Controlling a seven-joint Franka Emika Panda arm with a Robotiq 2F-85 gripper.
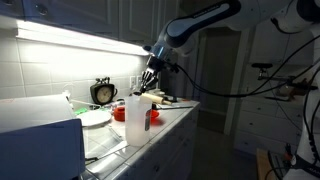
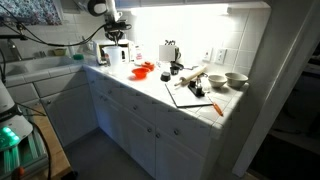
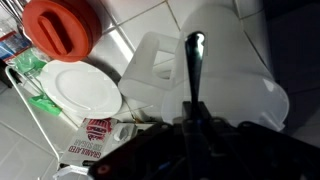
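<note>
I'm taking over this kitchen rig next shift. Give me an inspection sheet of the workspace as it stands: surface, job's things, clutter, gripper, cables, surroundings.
Surface: white tiled counter, brightly lit from under the wall cabinets.
Job's things: dark utensil held above a translucent plastic jug.
Clutter: white plate, red lid, sugar packet; further along, cutting board with rolling pin, bowls; clock at the wall.
Gripper: gripper shut on the utensil.
Cables: black cables hang in the air beside the arm.
Surroundings: sink, white base cabinets, tiled wall.
</note>
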